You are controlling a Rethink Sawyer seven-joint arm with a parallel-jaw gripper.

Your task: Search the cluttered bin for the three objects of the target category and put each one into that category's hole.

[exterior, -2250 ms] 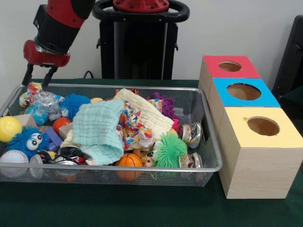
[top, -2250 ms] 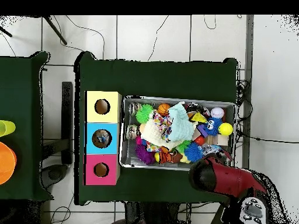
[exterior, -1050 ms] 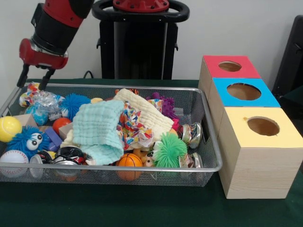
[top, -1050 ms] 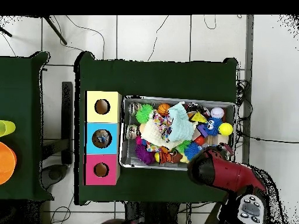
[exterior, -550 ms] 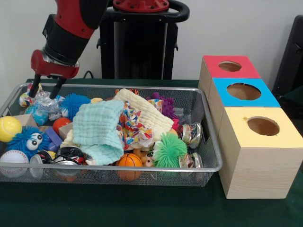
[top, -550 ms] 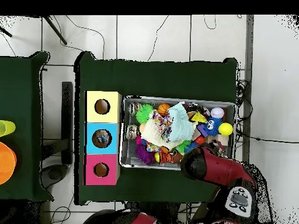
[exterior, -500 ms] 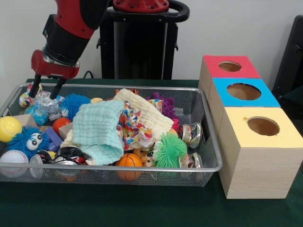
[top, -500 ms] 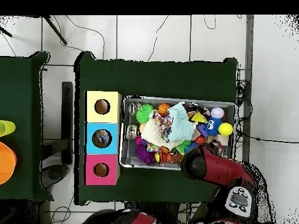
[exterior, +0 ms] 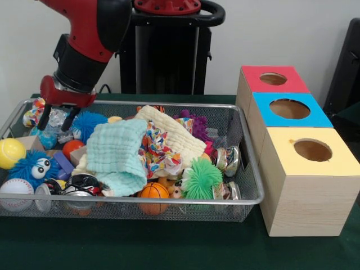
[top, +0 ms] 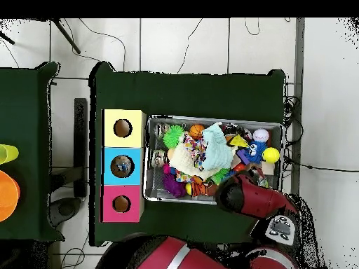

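A wire mesh bin (exterior: 248,169) holds a heap of toys. On top lie a mint cloth (exterior: 115,152), a cream cloth (exterior: 175,135) and a patterned cloth (exterior: 158,153). Around them sit a green spiky ball (exterior: 201,179), a small basketball (exterior: 153,191), a yellow ball (exterior: 10,152), a baseball (exterior: 16,188), a blue fuzzy toy with eyes (exterior: 35,167) and a blue spiky ball (exterior: 88,122). My gripper (exterior: 57,121) hangs open over the bin's back left corner, its fingers either side of a crinkly clear wrapper (exterior: 56,116). In the overhead view the red arm (top: 245,196) hides the gripper.
Three wooden boxes with round holes stand in a row beside the bin: red (exterior: 274,79), blue (exterior: 289,108) and yellow (exterior: 312,150). From above, the blue box (top: 123,167) shows something inside its hole. Metal cans (exterior: 228,160) lie at the bin's right end.
The arm has swung right and come down, bringing the open gripper from above the bin's left rim to low over the crinkly wrapper. Nothing in the bin has moved.
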